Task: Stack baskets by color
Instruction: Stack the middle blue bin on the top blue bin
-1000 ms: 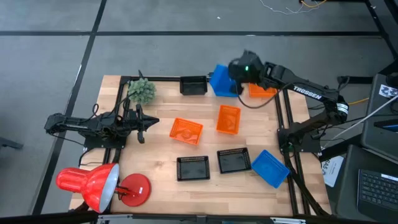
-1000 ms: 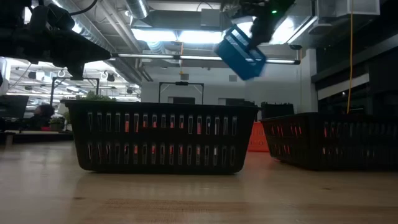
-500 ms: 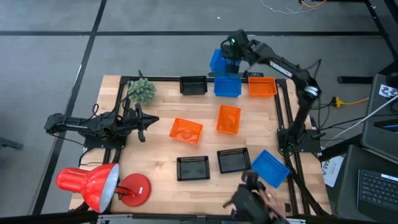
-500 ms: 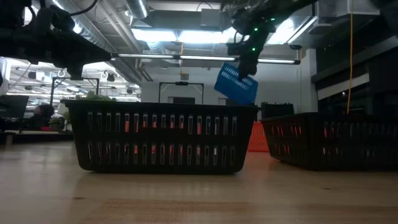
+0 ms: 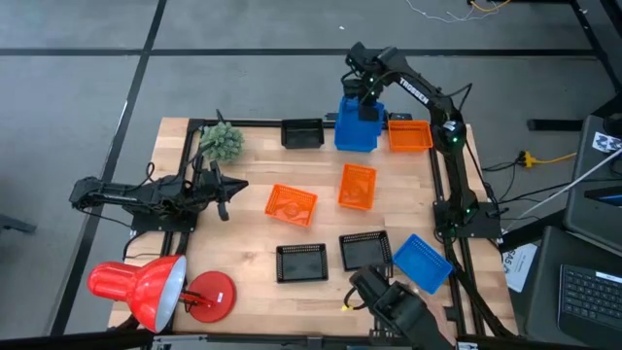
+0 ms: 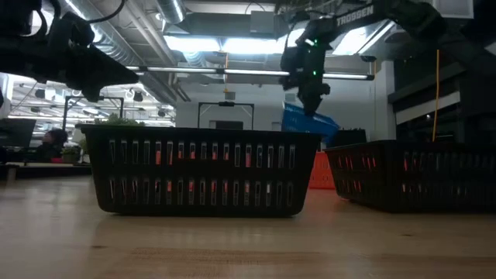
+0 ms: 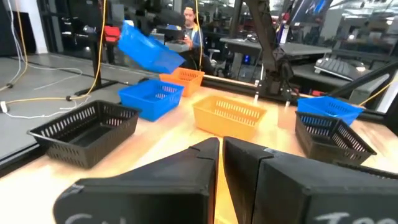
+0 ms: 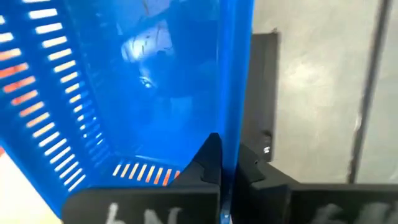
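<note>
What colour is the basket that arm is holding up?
Blue; the held basket shows best in the right wrist view.

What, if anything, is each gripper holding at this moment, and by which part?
The right gripper holds a blue basket by its side wall, pinched between the fingers. The left gripper holds nothing.

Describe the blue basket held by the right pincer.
The held blue basket is a shallow rectangular plastic tray with slotted walls. The right pincer is shut on one wall's rim, holding it tilted in the air at the table's far edge, just above another blue basket that sits on the table there.
</note>
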You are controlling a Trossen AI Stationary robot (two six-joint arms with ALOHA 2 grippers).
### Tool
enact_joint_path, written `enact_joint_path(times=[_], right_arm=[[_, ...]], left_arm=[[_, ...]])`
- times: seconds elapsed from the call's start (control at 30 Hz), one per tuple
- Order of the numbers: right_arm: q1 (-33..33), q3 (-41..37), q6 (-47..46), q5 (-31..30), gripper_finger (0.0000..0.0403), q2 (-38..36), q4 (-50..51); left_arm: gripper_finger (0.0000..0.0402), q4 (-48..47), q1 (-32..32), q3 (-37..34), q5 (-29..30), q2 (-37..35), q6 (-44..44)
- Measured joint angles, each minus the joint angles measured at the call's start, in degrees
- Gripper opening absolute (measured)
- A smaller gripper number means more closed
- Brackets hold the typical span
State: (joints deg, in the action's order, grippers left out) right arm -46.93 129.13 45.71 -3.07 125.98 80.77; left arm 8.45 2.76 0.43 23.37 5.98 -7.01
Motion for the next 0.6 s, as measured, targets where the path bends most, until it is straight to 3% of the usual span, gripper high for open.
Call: enact_joint_path(times=[0.6], right_arm=[[-0.1,-11.2,-0.2,-1.4,0.0006,0.1,-6.2]], left_arm=[[0.0014,-0.3,0.0,0.0,0.0,0.0,0.0]])
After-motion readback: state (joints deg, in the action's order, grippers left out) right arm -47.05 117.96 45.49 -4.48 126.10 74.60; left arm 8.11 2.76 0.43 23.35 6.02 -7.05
